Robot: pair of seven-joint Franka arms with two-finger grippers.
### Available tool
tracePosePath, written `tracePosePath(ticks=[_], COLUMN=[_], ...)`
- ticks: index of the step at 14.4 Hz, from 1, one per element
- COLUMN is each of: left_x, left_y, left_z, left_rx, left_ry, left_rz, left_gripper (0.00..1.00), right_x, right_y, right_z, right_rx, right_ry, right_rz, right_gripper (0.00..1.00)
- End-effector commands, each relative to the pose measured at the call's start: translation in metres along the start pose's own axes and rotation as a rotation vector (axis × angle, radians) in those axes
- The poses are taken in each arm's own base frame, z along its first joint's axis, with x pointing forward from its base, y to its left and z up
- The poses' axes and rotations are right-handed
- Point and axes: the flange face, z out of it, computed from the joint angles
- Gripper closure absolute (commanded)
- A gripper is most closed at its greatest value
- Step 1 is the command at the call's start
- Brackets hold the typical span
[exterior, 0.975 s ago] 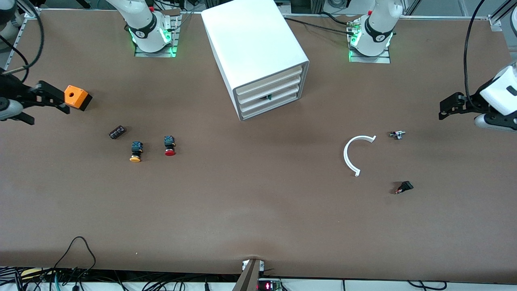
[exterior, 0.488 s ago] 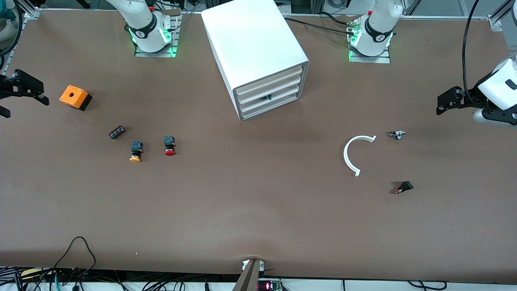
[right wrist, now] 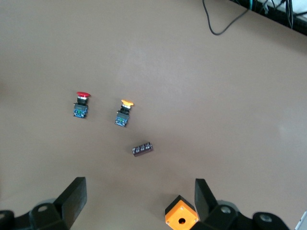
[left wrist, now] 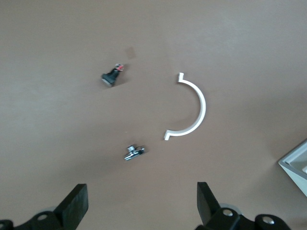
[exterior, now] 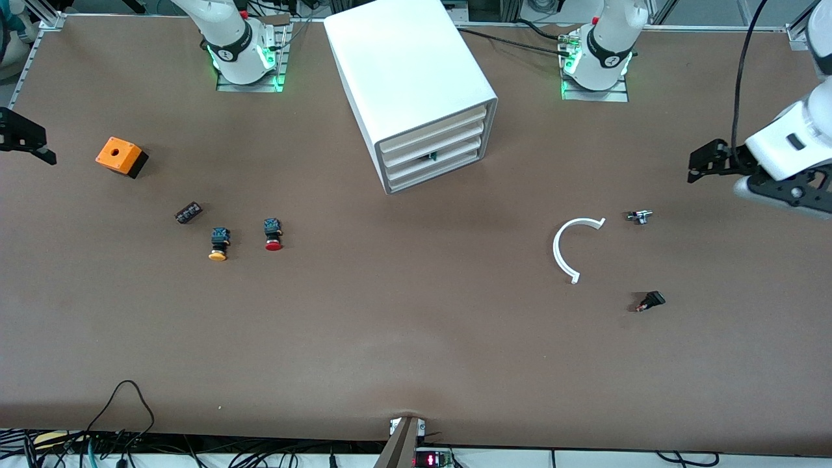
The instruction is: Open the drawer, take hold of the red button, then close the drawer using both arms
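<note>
Hovering high at the two ends of the bench (exterior: 416,351), both tools are spread wide and hold nothing. The left tool (exterior: 705,162) hangs over the bench top at the left arm's end, near a white half-ring (exterior: 564,250), a small metal part (exterior: 639,216) and a small black part (exterior: 650,301). The right tool (exterior: 23,136) hangs at the right arm's end, beside an orange cube (exterior: 118,156). Between the arm bases stands the cabinet (exterior: 409,84), its drawer (exterior: 432,146) fronts all shut, so opening comes first. The red button (exterior: 273,235) lies on the bench nearer the front camera than the cabinet, toward the right arm's end, just beside a yellow button (exterior: 218,244) and near a small dark block (exterior: 188,212). It looks well placed for the right arm, leaving the drawer to the left.
</note>
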Motion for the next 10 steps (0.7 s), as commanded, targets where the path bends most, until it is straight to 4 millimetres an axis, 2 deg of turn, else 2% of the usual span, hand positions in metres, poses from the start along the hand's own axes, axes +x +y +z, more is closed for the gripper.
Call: tracePosePath(ticks=[1,3,6,7,8,10], left_x=[0.006,-0.002,0.005,0.000,-0.002,-0.016], left_y=[0.007,0.011,0.014,0.010,0.003,-0.041], left_z=[0.003,-0.010,-0.014,-0.025,-0.029,-0.032], left_rx=[-0.044,-0.038,-0.086,-0.075,-0.075,-0.076], left_ry=[-0.001,0.011,0.045,0.063,0.067,0.074], left_rz=[0.037,0.045,0.040,0.033,0.012,-0.062], left_gripper=[0.00,0.00,0.00,0.00,0.00,0.00], right_x=[-0.006,-0.003,-0.001,-0.005,-0.012,-0.016], right_y=[-0.002,-0.005,-0.013,-0.019,-0.023,-0.024], right_z=[-0.006,-0.006,-0.004,-0.003,0.000,-0.002], right_rx=[0.006,0.002,-0.014,-0.018,-0.027,-0.030], right_ry=[-0.016,-0.018,-0.015,0.003,0.034,0.046], right_rz=[-0.001,0.057,0.050,0.040,0.037,0.068], right_gripper=[0.00,0.00,0.00,0.00,0.00,0.00])
